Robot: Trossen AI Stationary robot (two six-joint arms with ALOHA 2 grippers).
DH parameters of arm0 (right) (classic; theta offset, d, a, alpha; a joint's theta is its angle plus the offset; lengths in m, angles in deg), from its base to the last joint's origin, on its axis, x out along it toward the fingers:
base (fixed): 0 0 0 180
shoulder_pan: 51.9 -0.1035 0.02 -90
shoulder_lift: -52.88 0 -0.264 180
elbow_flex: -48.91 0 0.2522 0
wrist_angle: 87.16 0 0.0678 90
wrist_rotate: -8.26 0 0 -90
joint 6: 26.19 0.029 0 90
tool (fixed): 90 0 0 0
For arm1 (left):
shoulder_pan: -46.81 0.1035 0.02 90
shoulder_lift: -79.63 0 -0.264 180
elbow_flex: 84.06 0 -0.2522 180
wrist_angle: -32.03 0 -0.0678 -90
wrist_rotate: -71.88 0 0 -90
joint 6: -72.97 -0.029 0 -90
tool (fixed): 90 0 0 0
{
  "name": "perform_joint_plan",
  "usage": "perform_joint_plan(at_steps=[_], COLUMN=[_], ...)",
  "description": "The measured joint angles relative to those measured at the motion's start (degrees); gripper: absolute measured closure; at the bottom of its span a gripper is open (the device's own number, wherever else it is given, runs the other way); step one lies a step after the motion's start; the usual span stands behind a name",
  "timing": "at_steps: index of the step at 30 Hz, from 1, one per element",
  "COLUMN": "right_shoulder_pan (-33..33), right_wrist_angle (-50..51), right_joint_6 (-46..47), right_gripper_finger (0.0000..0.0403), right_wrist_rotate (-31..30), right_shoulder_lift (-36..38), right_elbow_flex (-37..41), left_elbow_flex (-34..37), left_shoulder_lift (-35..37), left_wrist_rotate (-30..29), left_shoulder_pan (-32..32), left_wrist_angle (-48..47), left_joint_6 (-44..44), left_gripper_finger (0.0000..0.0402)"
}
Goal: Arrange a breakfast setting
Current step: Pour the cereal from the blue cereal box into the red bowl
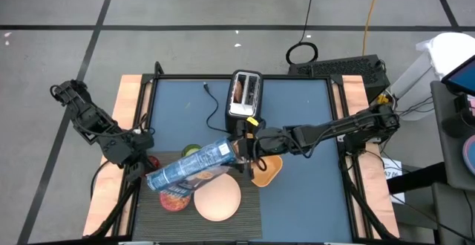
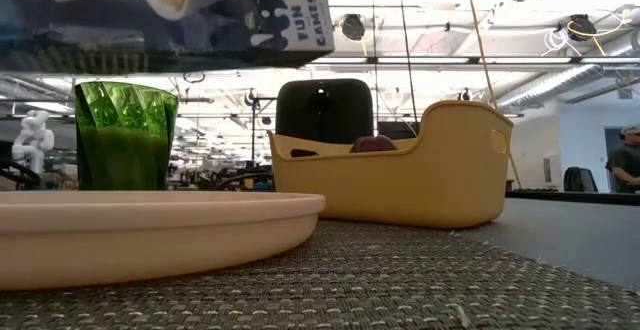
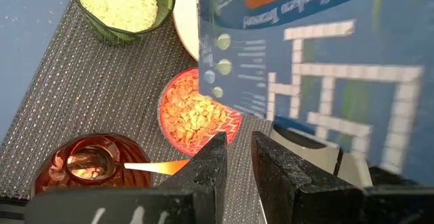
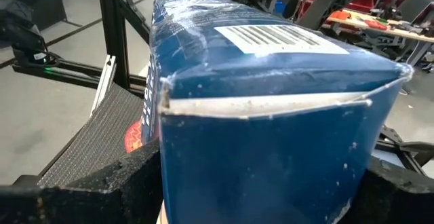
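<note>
Your right gripper point(image 1: 243, 154) is closed on the box point(image 1: 189, 165), at about 6 o'clock from the toaster point(image 1: 246, 94). It holds the box tipped on its side in the air over the mat point(image 1: 148, 211). Below it sit the plate point(image 1: 217, 198), the bowl point(image 3: 196, 117) full of cereal, the green cup point(image 3: 121, 5) and the red glass point(image 3: 91, 166) with the spoon point(image 3: 146, 165) in it. The toast holder point(image 1: 266, 170) lies at 3 o'clock from the plate, at the mat's edge.

Your left gripper point(image 3: 236, 157) waits at 9 o'clock, just over the glass, fingers almost shut, holding nothing.

Watch out! If the box tips more, cereal may spill past the bowl. If it drops low, it may knock the cup or glass over. The wrap looks slippery, so the box may slide out.
</note>
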Motion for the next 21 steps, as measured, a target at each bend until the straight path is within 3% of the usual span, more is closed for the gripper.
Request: perform_joint_plan(at_steps=[21], right_shoulder_pan=[0.03], right_wrist_angle=[0.36], right_joint_6=[5.33], right_gripper_finger=[0.0089], right_wrist_rotate=[-2.85], right_shoulder_lift=[3.42], right_elbow_flex=[0.0], left_elbow_flex=[0.0], left_shoulder_lift=[0.02], left_wrist_rotate=[0.0], left_shoulder_pan=[0.0], left_wrist_angle=[-0.02], left_joint_6=[0.04], left_gripper_finger=[0.033])
